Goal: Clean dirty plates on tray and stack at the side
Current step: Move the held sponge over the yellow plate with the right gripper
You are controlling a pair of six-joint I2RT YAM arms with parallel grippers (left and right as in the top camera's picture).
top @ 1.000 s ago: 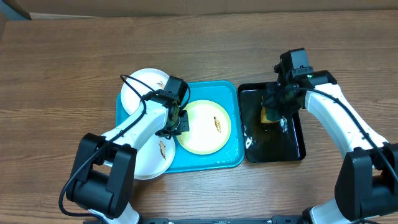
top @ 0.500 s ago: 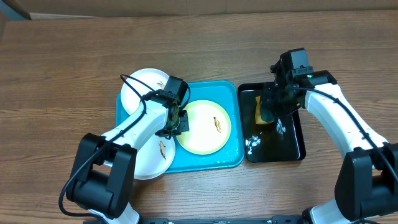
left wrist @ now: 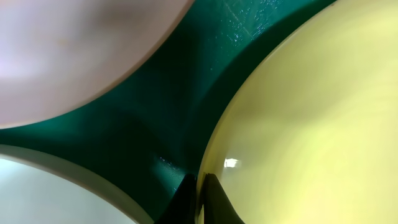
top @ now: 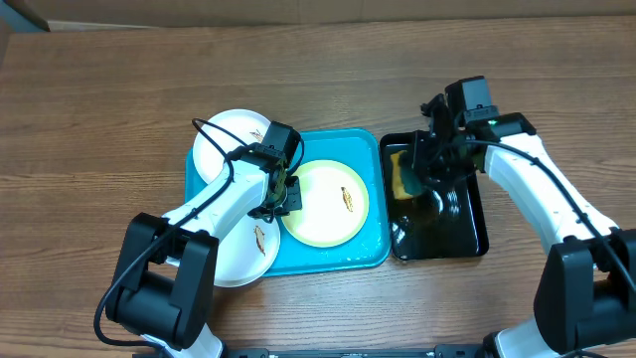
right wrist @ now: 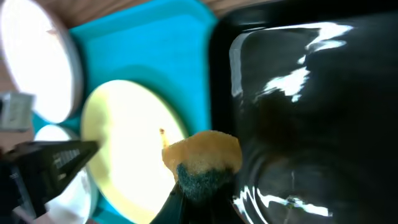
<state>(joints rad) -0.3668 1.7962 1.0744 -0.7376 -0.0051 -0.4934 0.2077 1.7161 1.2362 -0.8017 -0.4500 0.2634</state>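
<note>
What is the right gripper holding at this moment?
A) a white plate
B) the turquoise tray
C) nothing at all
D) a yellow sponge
D: the right gripper is shut on the yellow sponge, holding it over the black tray.

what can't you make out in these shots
- overhead: the left gripper, fingertips hidden under its own wrist
- overhead: much of the near white plate, covered by the left arm
- overhead: most of the sponge, behind the right gripper
- left wrist: any smear on the yellow plate, too close and blurred
</note>
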